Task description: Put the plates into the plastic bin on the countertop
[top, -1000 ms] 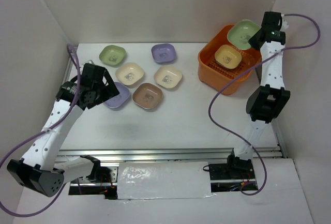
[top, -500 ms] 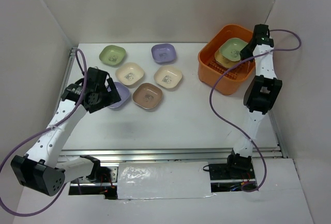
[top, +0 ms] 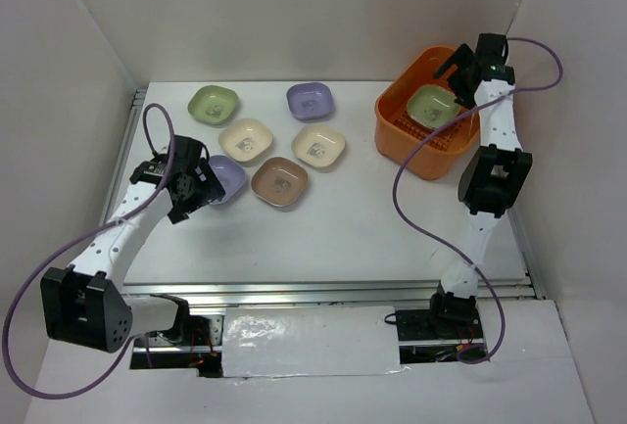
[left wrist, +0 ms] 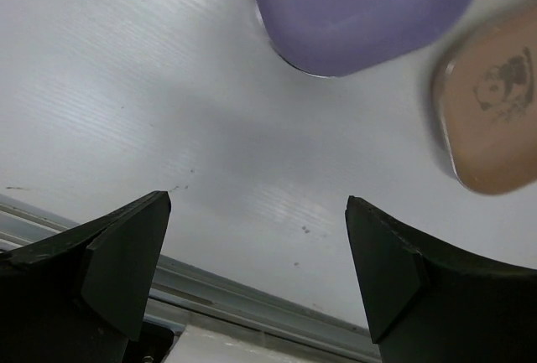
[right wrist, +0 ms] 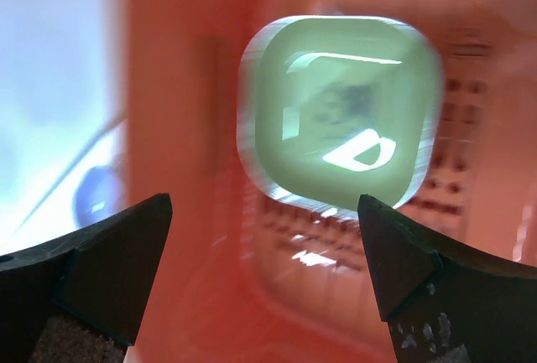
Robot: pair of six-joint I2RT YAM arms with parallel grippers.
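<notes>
White board is nearly all of it. The countertop (top: 343, 223) is flat and matt, faintly ribbed with a few dark specks in the left wrist view. Plain white wall panels (top: 294, 13) stand along its back, left and right edges. A metal rail (top: 323, 292) runs along the front edge, with the arm bases just below it and purple cables (top: 396, 197) looping over the surface.

The plastic bin (top: 392, 135), orange, sits in the far right corner. One green plate (top: 431, 106) lies flat inside it, blurred in the right wrist view. The right gripper (right wrist: 264, 212) hangs above the bin's far side, jaws wide apart, nothing between them.

Six more plates lie on the left half of the countertop, well apart from the bin. A pale green plate (top: 214, 104) is nearest the far left corner, with a far lilac plate (top: 311, 101) further along the back edge. Two cream plates (top: 245, 140) lie in front of those, and a brown plate (top: 280, 182) is nearer the front. A near lilac plate (top: 227, 177) lies toward the left edge. The left gripper (left wrist: 256, 212) is low over bare surface just beside that plate, jaws spread, gripping nothing.
</notes>
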